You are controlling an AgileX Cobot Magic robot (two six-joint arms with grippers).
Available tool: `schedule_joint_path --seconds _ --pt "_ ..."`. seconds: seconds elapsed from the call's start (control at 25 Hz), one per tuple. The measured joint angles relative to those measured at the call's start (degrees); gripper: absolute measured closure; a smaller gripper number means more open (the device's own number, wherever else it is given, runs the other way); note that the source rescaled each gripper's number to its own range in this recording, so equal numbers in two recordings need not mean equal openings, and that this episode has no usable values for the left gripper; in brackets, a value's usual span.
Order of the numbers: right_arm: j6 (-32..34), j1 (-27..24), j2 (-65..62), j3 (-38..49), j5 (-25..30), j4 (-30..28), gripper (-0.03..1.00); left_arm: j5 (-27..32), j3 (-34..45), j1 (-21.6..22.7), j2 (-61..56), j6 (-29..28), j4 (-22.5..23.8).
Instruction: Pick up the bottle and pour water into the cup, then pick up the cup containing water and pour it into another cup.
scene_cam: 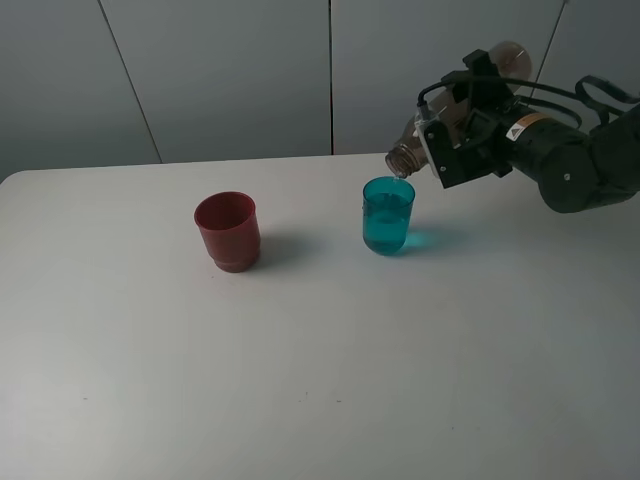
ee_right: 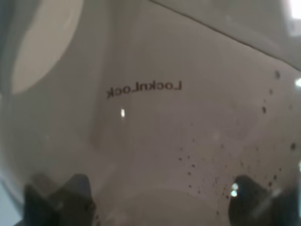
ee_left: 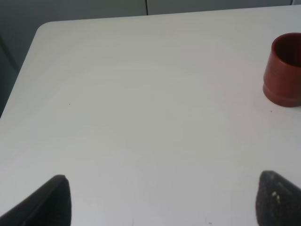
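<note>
The smoky bottle (scene_cam: pixel 404 157) is tipped mouth-down at a slant, with its neck just above the rim of the teal cup (scene_cam: pixel 388 215). That cup stands right of centre and holds water. My right gripper (scene_cam: pixel 466 128) is shut on the bottle's body. In the right wrist view the bottle (ee_right: pixel 150 117) fills the picture, with the right gripper (ee_right: pixel 155 202) around it. The dark-red cup (scene_cam: pixel 228 232) stands upright to the left of the teal cup. In the left wrist view my left gripper (ee_left: pixel 164 200) is open over bare table, and the red cup (ee_left: pixel 284 70) is some way beyond it.
The white table (scene_cam: pixel 320 380) carries only the two cups. Its rounded far-left corner (ee_left: pixel 44 28) shows in the left wrist view. A grey panelled wall (scene_cam: pixel 230 70) stands behind the table. The left arm is outside the high view.
</note>
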Motion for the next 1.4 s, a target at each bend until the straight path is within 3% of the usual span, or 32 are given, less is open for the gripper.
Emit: schedule_joint_path --seconds 0.24,0.48,0.64,0.84,1.0,1.16,1.28,1.4 --pt "2.23 0.0 0.0 0.0 1.07 0.0 0.92 0.0 0.0 0.0 0.0 0.0 0.0" --pt "16.15 0.0 0.0 0.0 9.54 -0.65 0.92 0.0 0.0 0.0 0.0 0.0 0.0" --pt "28.59 0.0 0.0 0.0 10.02 -1.19 0.92 0.0 0.0 0.0 0.0 0.0 0.0" --pt "50.78 0.0 -0.29 0.0 10.53 -1.3 0.92 0.0 0.0 0.0 0.0 0.0 0.0" --pt "74.41 -0.63 -2.66 0.0 10.98 -1.3 0.92 0.0 0.0 0.0 0.0 0.0 0.0" --pt "97.51 -4.83 -3.39 -0.14 10.62 -1.52 0.92 0.0 0.0 0.0 0.0 0.0 0.0" --pt "106.08 -8.25 -3.39 -0.14 10.62 -2.09 0.92 0.0 0.0 0.0 0.0 0.0 0.0" --pt "110.42 -10.18 -2.24 -0.14 8.44 -2.47 0.92 0.0 0.0 0.0 0.0 0.0 0.0"
